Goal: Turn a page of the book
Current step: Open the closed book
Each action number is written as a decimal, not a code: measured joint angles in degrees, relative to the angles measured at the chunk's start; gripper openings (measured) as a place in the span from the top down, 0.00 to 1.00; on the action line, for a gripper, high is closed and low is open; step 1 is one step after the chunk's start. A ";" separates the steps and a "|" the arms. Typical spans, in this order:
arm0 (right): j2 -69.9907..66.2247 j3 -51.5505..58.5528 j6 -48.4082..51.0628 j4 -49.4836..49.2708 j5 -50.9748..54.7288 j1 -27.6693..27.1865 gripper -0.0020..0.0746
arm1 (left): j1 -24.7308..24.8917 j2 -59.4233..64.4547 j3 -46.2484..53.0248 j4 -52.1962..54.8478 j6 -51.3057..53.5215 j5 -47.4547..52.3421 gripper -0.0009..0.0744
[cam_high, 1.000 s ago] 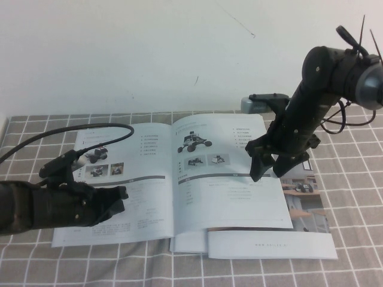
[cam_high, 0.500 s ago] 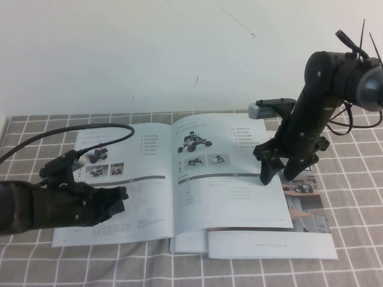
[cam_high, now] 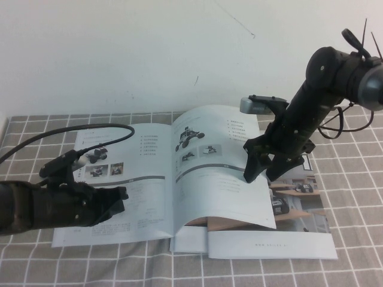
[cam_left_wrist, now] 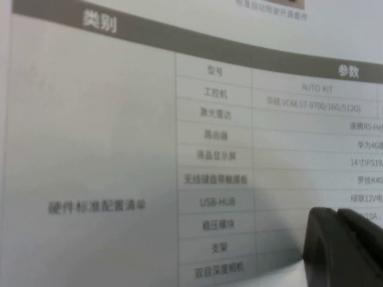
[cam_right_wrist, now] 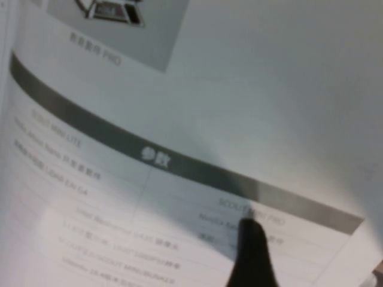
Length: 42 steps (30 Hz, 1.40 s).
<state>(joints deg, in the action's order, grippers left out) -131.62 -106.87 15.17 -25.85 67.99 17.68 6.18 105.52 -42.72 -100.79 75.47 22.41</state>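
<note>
The book [cam_high: 140, 203] lies open on the checked cloth. Its right-hand page [cam_high: 218, 185], with a wheeled-robot picture, a grey band and a table, arches up off the leaves below, its outer edge lifted. My right gripper [cam_high: 260, 174] stands over that edge with its fingers apart. One fingertip [cam_right_wrist: 251, 251] presses on the page [cam_right_wrist: 179, 101] just below the grey band; the other is hidden. My left gripper [cam_high: 119, 194] lies low on the left-hand page, shut and empty. Its dark fingers [cam_left_wrist: 344, 245] show over a printed table [cam_left_wrist: 239, 149].
A second booklet [cam_high: 302, 197] with a desk photo lies under the book and sticks out at the right and front [cam_high: 269, 245]. A white wall stands behind the table. The left arm's cable [cam_high: 72, 133] loops over the book's far left corner.
The right gripper has shifted left across the page. The page, flat before, has slid left and buckled upward, uncovering more of the booklet beneath. The left arm has not moved.
</note>
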 joint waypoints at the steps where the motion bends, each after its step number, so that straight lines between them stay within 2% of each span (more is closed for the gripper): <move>1: 0.00 -0.29 0.15 -0.11 0.35 0.07 0.36 | 0.00 0.00 0.00 0.00 0.00 0.00 0.99; 7: 1.14 -3.69 0.78 -0.86 1.68 -0.03 0.36 | 0.00 0.00 0.00 0.00 0.00 0.00 0.99; 16: 2.56 -6.61 2.20 -7.99 1.81 -0.03 0.36 | 0.00 0.00 0.00 0.00 0.11 0.00 0.99; 42: 4.26 -12.12 3.43 -10.99 2.27 0.19 0.36 | 0.00 0.00 0.00 0.00 0.23 0.00 0.99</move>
<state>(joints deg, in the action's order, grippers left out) -127.36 -118.98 18.61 -36.84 70.26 17.87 6.18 105.52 -42.72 -100.79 75.70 22.41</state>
